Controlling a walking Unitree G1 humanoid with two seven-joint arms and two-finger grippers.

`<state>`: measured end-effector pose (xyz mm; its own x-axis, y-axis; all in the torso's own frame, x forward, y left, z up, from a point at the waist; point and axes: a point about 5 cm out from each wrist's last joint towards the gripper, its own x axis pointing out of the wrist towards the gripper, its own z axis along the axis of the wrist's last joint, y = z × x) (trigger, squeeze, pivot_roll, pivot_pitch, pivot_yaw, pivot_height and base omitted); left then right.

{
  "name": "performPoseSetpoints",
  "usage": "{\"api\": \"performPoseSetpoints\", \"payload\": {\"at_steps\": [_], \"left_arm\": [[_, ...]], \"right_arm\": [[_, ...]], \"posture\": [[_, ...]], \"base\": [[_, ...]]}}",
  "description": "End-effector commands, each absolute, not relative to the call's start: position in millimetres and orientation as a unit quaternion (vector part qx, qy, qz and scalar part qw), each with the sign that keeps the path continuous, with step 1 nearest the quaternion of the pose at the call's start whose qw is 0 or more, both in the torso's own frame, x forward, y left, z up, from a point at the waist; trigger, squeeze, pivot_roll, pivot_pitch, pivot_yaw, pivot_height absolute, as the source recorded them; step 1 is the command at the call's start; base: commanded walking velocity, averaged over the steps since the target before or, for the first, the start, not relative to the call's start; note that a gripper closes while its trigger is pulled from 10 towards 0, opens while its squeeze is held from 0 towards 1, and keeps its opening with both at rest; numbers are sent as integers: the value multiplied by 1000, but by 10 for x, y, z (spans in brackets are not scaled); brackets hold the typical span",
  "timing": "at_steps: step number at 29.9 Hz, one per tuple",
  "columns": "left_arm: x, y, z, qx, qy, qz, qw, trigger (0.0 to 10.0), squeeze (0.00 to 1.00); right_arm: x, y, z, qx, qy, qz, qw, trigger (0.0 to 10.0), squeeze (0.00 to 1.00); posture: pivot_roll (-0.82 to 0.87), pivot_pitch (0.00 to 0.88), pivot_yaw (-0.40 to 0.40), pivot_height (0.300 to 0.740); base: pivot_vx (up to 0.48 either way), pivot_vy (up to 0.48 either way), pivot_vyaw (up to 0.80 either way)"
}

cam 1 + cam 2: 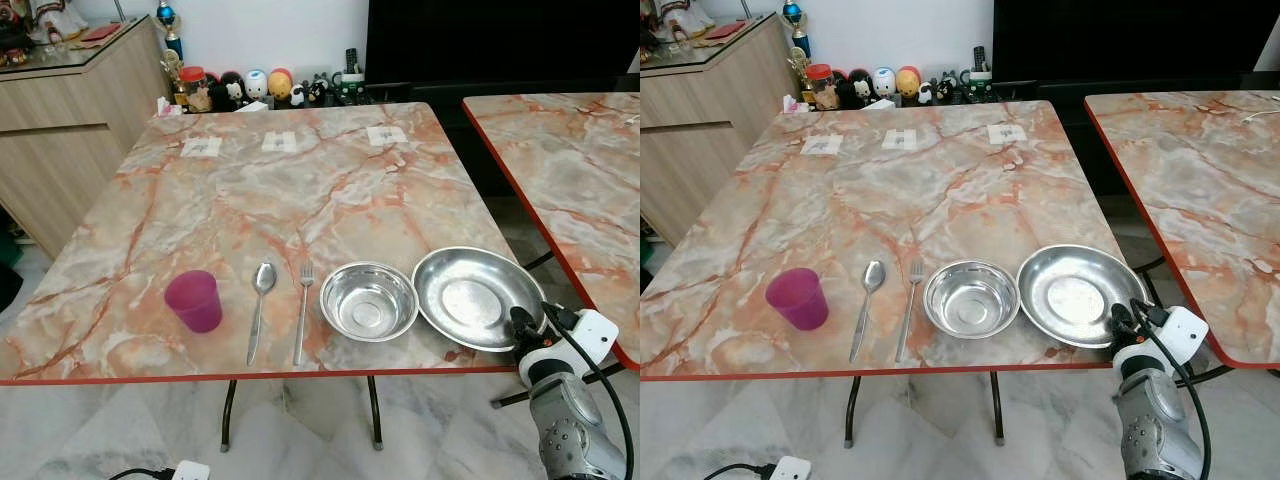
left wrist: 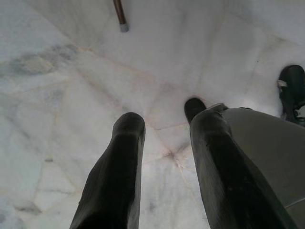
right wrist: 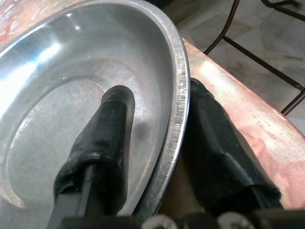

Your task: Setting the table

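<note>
Marble-pattern table (image 1: 300, 190) on pale marble floor (image 1: 300, 430); second table (image 1: 580, 170) right; wooden cabinet (image 1: 70, 120) left; figurines (image 1: 250, 88) against white wall (image 1: 270, 30).

Nothing I can actually read here. The three paper tags (image 1: 279, 142) on my bench (image 1: 250, 210) are too small to tell.

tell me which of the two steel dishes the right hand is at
The plate, the wider, shallower dish at the table's right corner. The right hand straddles its rim, one finger inside, one outside. The deeper bowl beside it is untouched.
</note>
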<state>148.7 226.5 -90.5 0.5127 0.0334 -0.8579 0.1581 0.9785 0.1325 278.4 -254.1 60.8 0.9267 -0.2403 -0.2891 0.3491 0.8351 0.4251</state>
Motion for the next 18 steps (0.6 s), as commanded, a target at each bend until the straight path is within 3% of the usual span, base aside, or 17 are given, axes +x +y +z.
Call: {"api": "performPoseSetpoints", "payload": {"at_steps": [1, 9, 11, 18], "left_arm": [[1418, 2328, -917, 93, 501, -27, 860, 10000, 0], [1381, 2355, -922, 97, 503, -28, 858, 10000, 0], [1367, 2363, -924, 100, 503, -29, 858, 10000, 0], [1390, 2291, -937, 104, 503, -29, 857, 10000, 0]], "right_arm": [[2787, -2497, 547, 237, 130, -155, 950, 0, 0], [2788, -2490, 563, 220, 117, -168, 954, 0, 0], [2747, -2592, 599, 210, 95, -212, 950, 0, 0], [2639, -2749, 668, 171, 57, -232, 956, 0, 0]], "posture": [[-136, 0, 36, 740], [-134, 0, 36, 740], [-131, 0, 35, 740], [-139, 0, 37, 740]], "base": [[0, 0, 0], [0, 0, 0], [0, 0, 0], [0, 0, 0]]}}
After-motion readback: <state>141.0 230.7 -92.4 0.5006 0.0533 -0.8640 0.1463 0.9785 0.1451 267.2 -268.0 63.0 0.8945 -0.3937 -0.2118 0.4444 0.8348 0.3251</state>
